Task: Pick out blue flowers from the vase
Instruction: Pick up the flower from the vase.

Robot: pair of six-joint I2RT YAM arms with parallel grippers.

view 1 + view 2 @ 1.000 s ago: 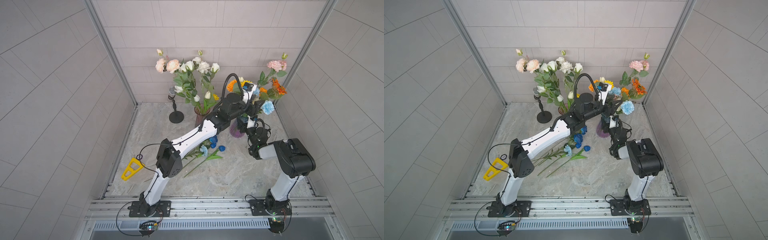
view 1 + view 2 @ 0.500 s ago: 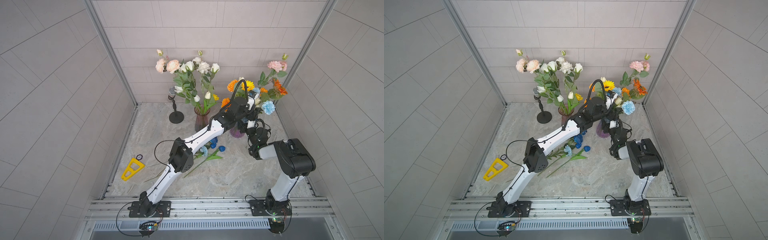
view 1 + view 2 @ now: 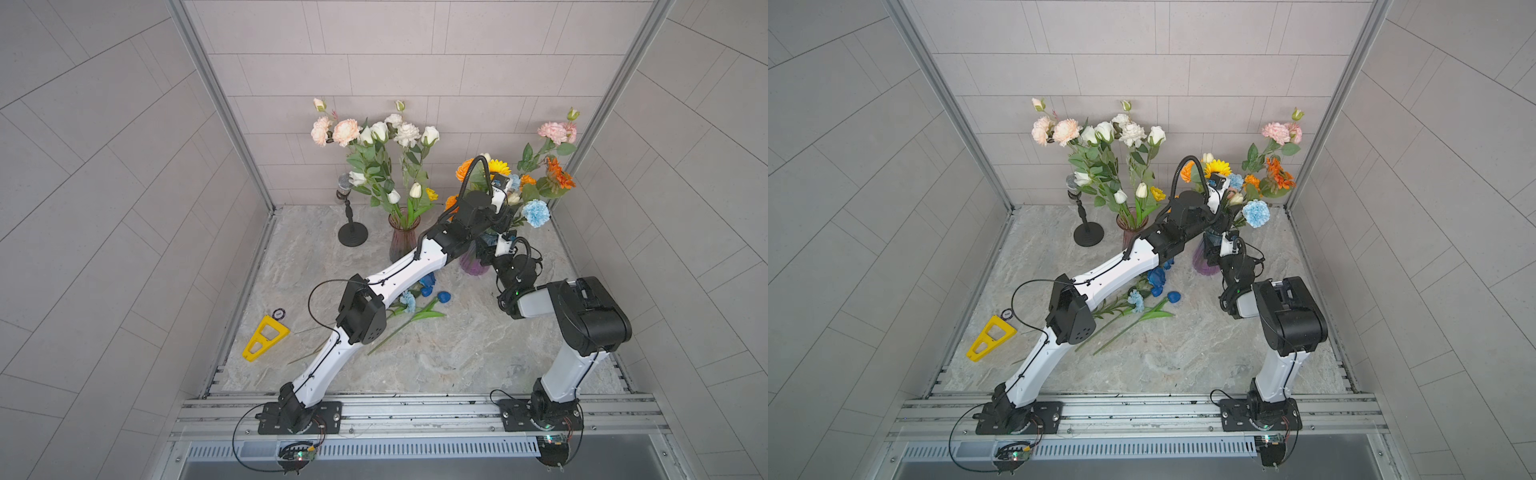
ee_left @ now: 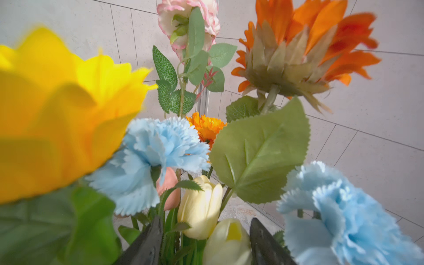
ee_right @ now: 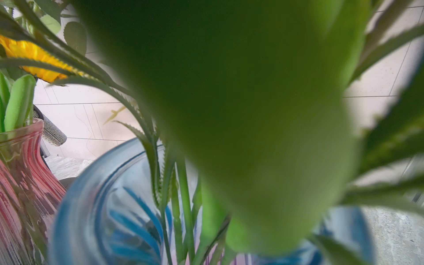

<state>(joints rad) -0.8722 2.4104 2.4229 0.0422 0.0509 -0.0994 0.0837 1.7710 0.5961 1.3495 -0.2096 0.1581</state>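
Carnation point(image 3: 1256, 212) in vase point(image 3: 1201, 264) (pale blue); tulip point(image 3: 1174, 296) lies flat.

No text can be read in any view.
The only possible marking is on the small round disc point(image 3: 279, 312), which lies just beside the upper tip of the yellow triangular frame point(image 3: 251, 354) on the floor. In both top views the disc shows a pale face inside a dark ring. Whether letters or numbers stand on that face cannot be told, because it is too small.
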